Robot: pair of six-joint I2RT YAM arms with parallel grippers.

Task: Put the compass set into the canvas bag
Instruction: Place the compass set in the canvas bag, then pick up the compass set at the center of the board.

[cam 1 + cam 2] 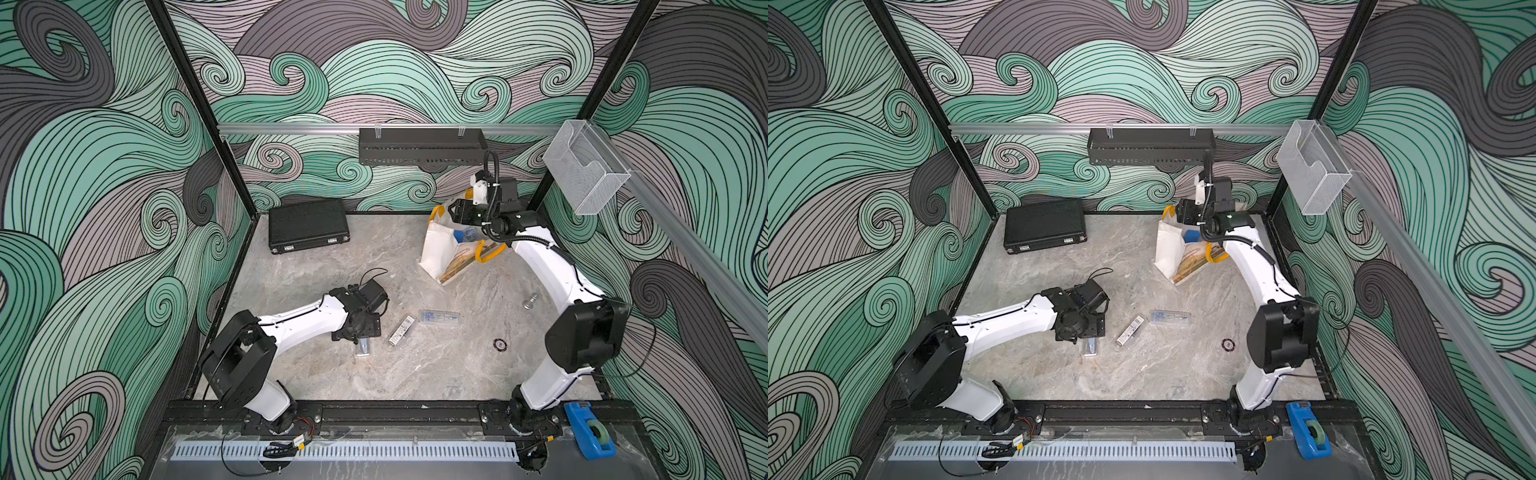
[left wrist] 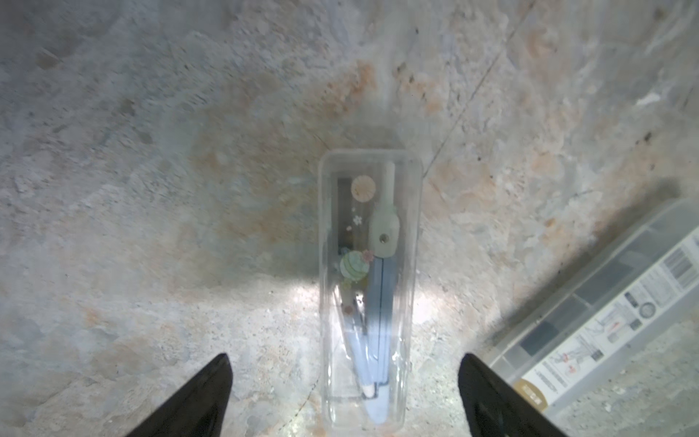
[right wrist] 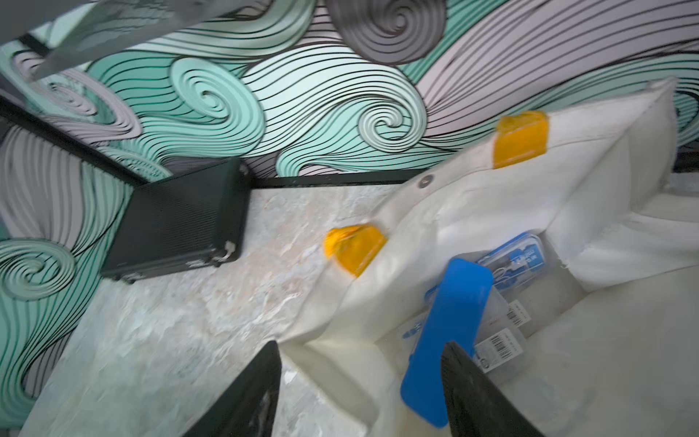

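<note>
Left pincer [image 2: 345, 355], released, straddles clear oblong plastic compass case [image 2: 368, 287]; slick shell may squirt out on closing.

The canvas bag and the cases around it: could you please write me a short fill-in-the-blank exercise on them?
1. The left gripper hangs above a clear compass case on the table, its jaws ___.
2. The right gripper is over the canvas bag, whose strap handles are ___.
3. Inside the bag, the case nearest that gripper has a lid coloured ___.
4. The closed briefcase by the back wall is coloured ___.

Missing words: open; yellow; blue; black.
</note>
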